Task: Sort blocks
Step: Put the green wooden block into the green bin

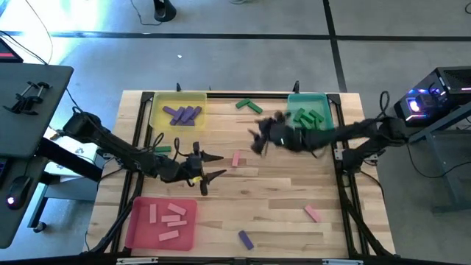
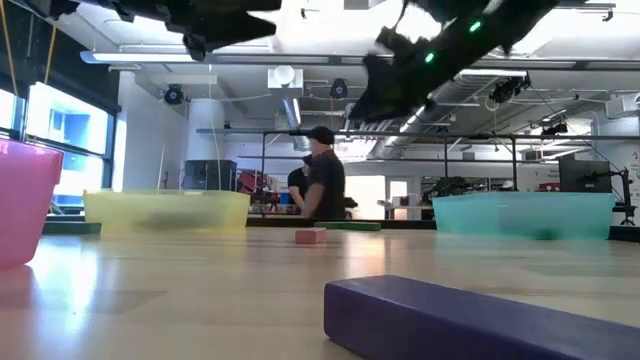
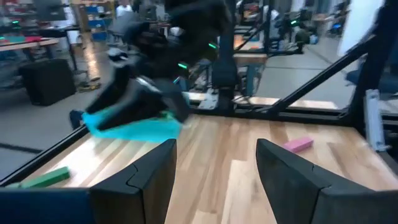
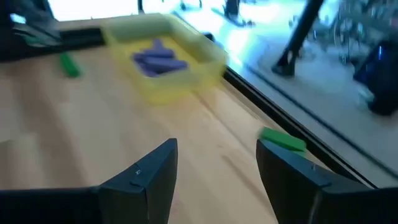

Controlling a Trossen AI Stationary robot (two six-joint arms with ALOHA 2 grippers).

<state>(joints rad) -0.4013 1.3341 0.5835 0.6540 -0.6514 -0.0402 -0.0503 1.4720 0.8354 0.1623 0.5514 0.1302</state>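
Small blocks lie on the wooden table: a pink one (image 1: 236,158) at the middle, a green one (image 1: 162,149) at the left, two green ones (image 1: 248,105) at the far edge, a pink one (image 1: 313,213) and a purple one (image 1: 245,239) near the front. My left gripper (image 1: 213,166) hangs open and empty left of the middle pink block, pointing toward the table's right. My right gripper (image 1: 257,140), blurred, is open and empty beside the teal tray (image 1: 309,99), pointing left toward the yellow tray (image 4: 186,81).
The yellow tray (image 1: 158,103) at the far left holds purple blocks (image 1: 182,114). The teal tray holds green blocks (image 1: 310,116). A red tray (image 1: 140,228) at the near left holds pink blocks (image 1: 168,217). A black frame (image 1: 346,177) edges the table. A person (image 2: 322,185) stands beyond it.
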